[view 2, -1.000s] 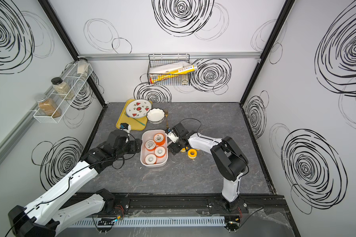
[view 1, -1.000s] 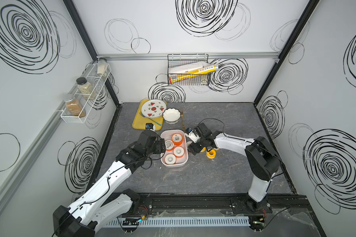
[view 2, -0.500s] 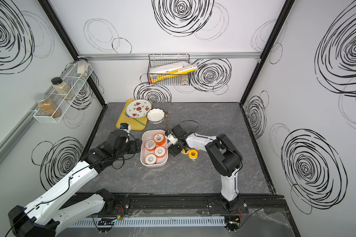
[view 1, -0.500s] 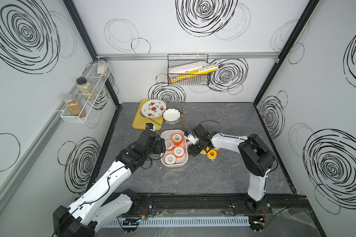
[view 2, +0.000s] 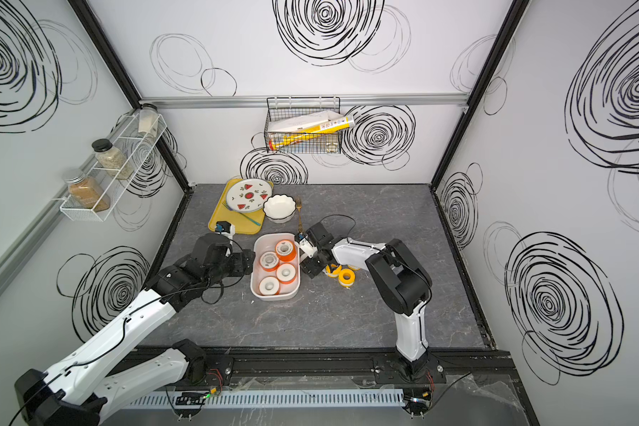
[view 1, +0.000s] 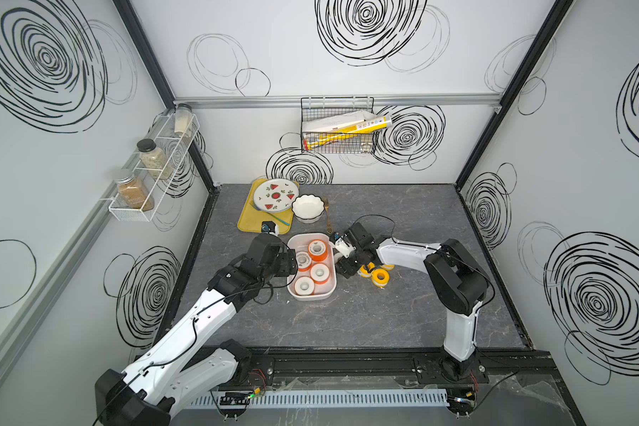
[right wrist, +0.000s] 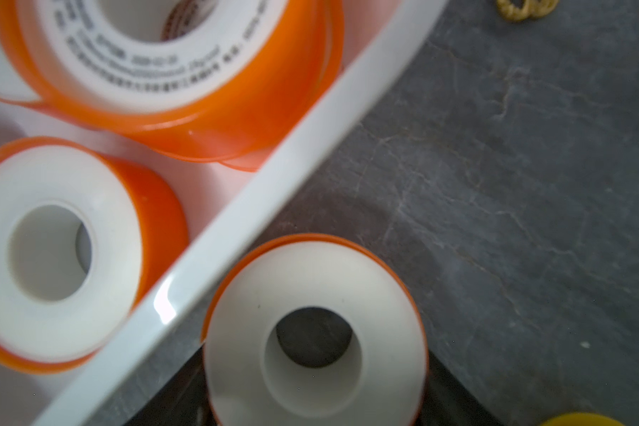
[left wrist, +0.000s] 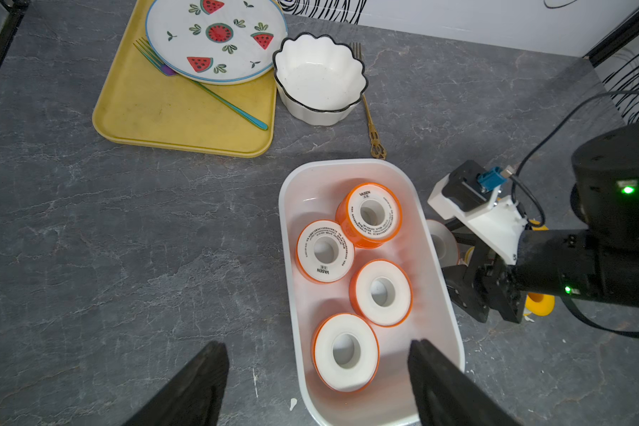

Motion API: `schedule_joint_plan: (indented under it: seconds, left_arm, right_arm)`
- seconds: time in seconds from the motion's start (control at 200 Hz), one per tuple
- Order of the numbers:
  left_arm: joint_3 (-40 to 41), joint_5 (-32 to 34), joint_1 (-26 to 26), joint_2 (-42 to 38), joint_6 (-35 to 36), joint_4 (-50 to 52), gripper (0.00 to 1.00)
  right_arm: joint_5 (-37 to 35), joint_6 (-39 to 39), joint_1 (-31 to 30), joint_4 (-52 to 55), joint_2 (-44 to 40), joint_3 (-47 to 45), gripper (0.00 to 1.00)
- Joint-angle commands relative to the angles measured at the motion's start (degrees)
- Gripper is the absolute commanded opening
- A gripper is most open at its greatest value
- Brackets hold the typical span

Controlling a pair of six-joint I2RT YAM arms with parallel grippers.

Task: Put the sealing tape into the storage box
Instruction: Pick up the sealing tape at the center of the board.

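The white storage box point(view 1: 329, 291) sits mid-table with several orange spools of sealing tape point(view 1: 318, 250) lying in it. Another orange spool point(right wrist: 314, 332) lies just outside the box's right wall. It sits between the black fingers point(right wrist: 185, 391) of my right gripper point(view 1: 347, 263), which are still closing on it. Three yellow spools point(view 1: 379, 276) lie on the table just right of that gripper. My left gripper point(left wrist: 318, 354) is open. It hovers over the box's left rim point(left wrist: 286, 258) with nothing in it.
A yellow tray point(view 1: 248, 221) with a watermelon plate point(view 1: 276, 194), a white fluted bowl point(view 1: 308, 207) and a gold fork point(view 1: 327, 217) lie behind the box. A wire basket point(view 1: 338, 125) hangs on the back wall. A spice rack point(view 1: 152, 166) is on the left wall.
My right arm has lowered beside the box wall. Its jaws have narrowed around the orange spool. The left arm has not moved.
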State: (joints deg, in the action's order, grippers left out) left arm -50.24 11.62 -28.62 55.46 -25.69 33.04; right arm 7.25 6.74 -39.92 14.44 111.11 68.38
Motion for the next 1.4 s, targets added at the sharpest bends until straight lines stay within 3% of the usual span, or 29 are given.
schedule_joint_plan:
  seconds: [0.0, 0.551, 0.906, 1.151, 1.397]
  left_arm:
    - [0.5, 0.4, -0.4, 0.2, -0.1, -1.0, 0.83]
    - [0.5, 1.5, -0.6, -0.9, -0.5, -0.8, 0.83]
    - [0.4, 2.7, -0.4, -1.7, -0.8, -0.7, 0.83]
    - [0.3, 4.4, 1.0, -2.8, -1.5, -0.3, 0.83]
    - [-0.1, 6.9, 3.2, -3.2, -2.6, 0.5, 0.83]
  right_arm:
    - [-0.4, -1.1, -0.1, -0.8, -0.7, 0.2, 0.68]
    - [-6.6, -6.6, 0.0, 1.8, -12.6, -4.6, 0.64]
    - [-2.4, -8.9, -2.5, 4.8, -19.4, -3.9, 0.64]
    - [-2.5, -11.5, -9.1, 7.9, -16.7, 2.3, 0.64]
    - [-3.4, -17.4, -13.1, 8.6, -6.8, 12.0, 0.64]
